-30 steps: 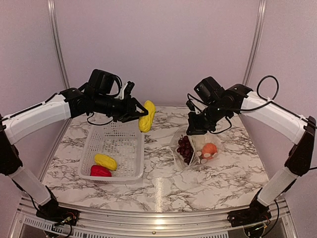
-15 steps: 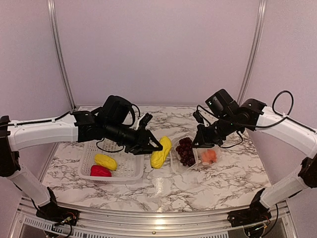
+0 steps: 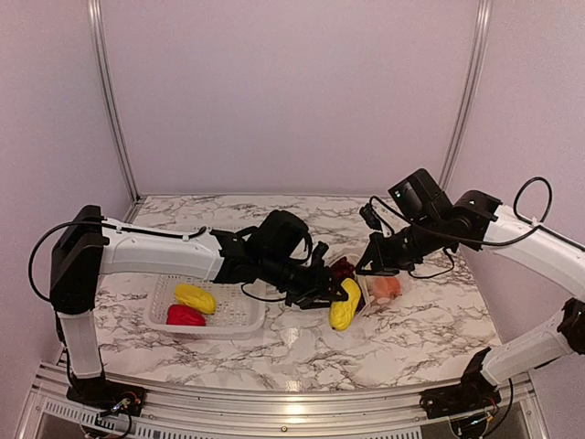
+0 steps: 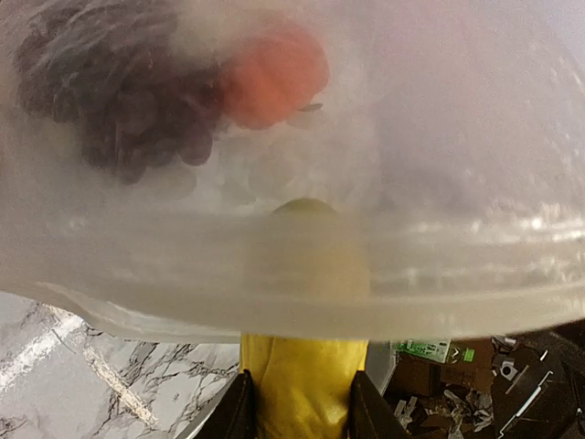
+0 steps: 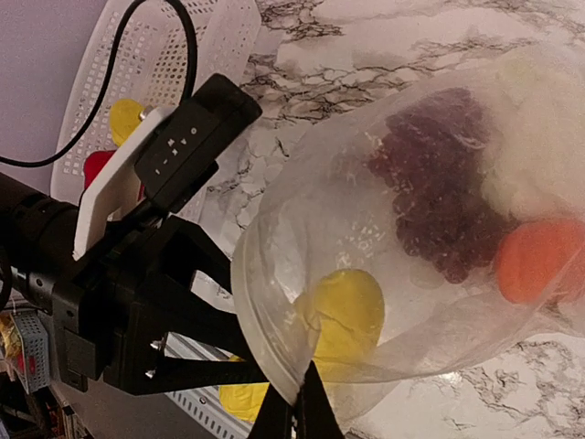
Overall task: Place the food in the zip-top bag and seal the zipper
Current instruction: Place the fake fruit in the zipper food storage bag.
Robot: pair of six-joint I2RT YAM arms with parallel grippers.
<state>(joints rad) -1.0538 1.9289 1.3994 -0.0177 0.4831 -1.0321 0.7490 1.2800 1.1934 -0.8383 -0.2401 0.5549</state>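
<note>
While the right tool pinches the bag holding grapes and orange, the left tool grips a banana.

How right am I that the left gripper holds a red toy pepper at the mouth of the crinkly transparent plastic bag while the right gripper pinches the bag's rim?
Not quite: at the transparent plastic bag the left gripper holds a yellow banana-like toy piece, per the left wrist view; the red toy pepper lies in the white perforated basket.
</note>
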